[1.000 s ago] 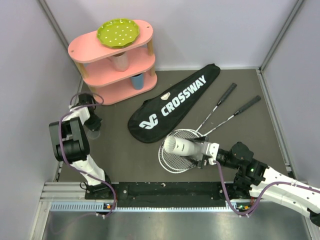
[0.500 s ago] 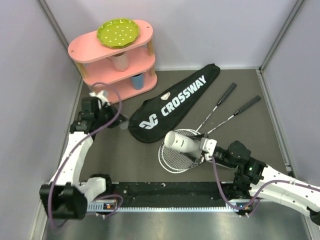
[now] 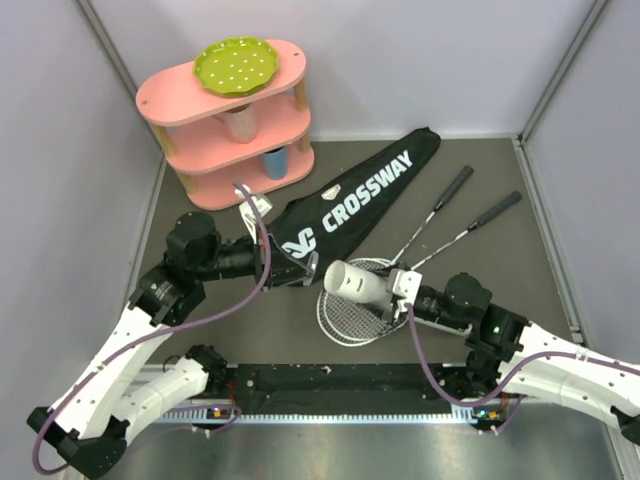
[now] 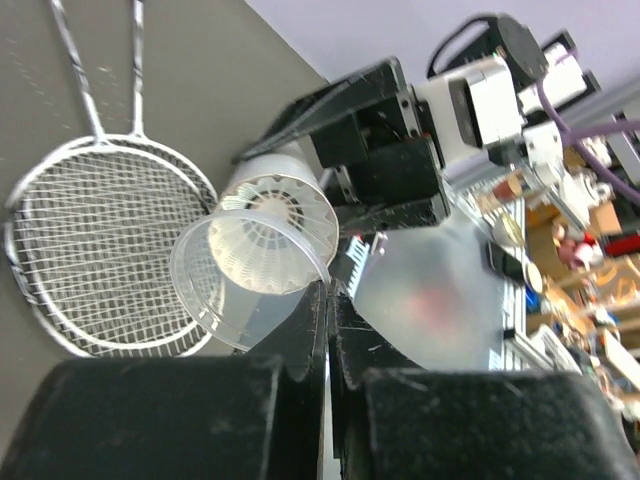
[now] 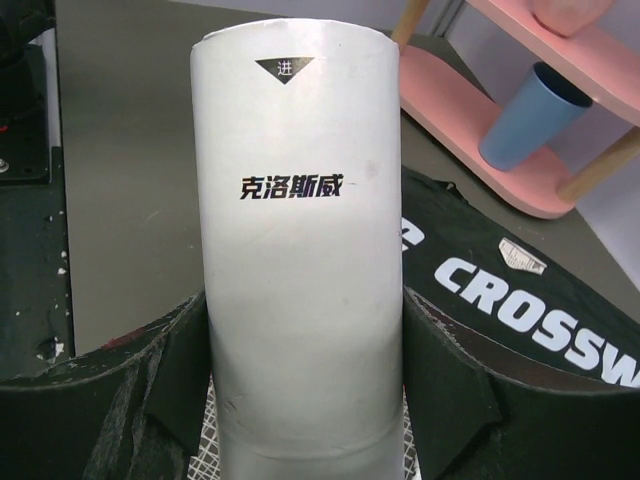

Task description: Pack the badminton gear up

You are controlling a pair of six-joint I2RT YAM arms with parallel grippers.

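Observation:
My right gripper is shut on the long white tube and holds it tilted above the heads of the two silver rackets, open end to the left. In the right wrist view the fingers clamp the tube. My left gripper is shut on the rim of a clear plastic cap, right in front of the tube's mouth. A white shuttlecock shows inside the mouth. The black CROSSWAY bag lies flat behind them.
The pink three-tier shelf stands at the back left with the green dotted plate on top and cups on its lower tiers. The racket handles point to the back right. A blurred translucent shape sits beside my left fingers.
My left arm has swung from the far left by the shelf to the tube's mouth, carrying the clear cap. My right gripper has barely moved the tube.

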